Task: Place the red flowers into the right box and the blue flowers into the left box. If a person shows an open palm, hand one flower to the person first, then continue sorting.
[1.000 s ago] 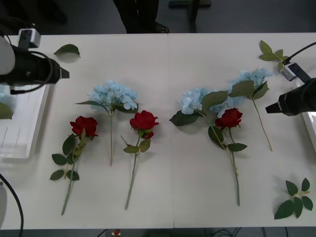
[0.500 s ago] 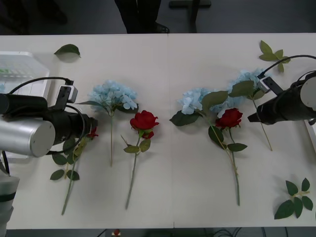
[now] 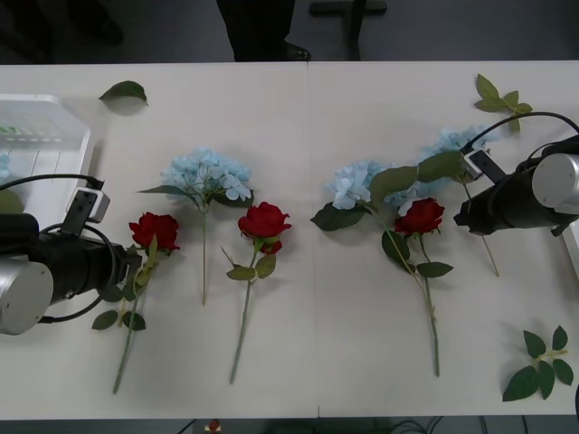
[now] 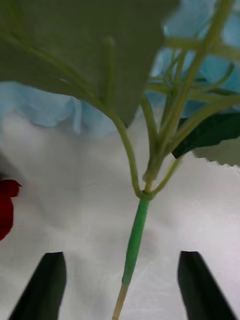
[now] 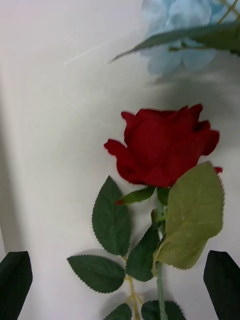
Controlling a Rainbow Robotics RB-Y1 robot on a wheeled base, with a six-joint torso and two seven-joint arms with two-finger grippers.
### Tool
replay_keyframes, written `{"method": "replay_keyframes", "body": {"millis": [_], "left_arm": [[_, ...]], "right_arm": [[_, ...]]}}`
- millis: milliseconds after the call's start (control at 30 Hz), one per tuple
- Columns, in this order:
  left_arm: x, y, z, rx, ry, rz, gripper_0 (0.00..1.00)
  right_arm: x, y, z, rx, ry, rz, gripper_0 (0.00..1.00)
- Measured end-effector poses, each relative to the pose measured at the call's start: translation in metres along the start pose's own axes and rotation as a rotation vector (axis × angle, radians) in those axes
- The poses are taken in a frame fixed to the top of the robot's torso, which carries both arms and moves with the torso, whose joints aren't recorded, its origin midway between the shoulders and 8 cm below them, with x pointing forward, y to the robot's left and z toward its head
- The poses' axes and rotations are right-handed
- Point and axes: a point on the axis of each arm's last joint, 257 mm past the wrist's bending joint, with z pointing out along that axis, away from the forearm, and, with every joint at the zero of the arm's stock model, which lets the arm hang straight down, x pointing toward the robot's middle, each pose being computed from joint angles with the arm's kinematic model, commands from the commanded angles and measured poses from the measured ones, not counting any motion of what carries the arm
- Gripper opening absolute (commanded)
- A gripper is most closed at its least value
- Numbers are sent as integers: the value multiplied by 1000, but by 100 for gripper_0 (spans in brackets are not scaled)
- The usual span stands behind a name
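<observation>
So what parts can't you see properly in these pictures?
- Front view: the white ribbed left box is cut off by the edge; the left arm covers its near part.
- Front view: the right box is just a white sliver at the edge.
- Right wrist view: the open right gripper straddles a pale blue flower's green stem; its bloom is blurred, leaf-covered.

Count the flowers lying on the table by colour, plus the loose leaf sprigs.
Red roses: 3
Blue flower clusters: 3
Loose green leaf sprigs: 3
Total: 9

Blue also shows at the left box edge; not counted.
</observation>
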Motion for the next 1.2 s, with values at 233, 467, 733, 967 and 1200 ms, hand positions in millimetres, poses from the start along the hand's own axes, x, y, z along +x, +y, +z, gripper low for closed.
{"method": "replay_keyframes", "body": {"millis": [233, 467, 733, 967, 1200], "left_arm": [[20, 0, 21, 1, 71, -2, 100], [13, -18, 39, 17, 96, 45, 100], [7, -13, 68, 0, 94, 30, 100], [7, -17, 89, -9, 117, 51, 100], [1, -19, 93, -30, 116, 65, 57]], "right_arm": [[8, -4, 3, 10, 17, 5, 0], [2, -6, 3, 14, -4, 9, 0], [-9, -17, -16, -16, -59, 87, 0], [-40, -17, -76, -129, -206, -64, 0], [-63, 4, -111, -255, -332, -69, 0]]}}
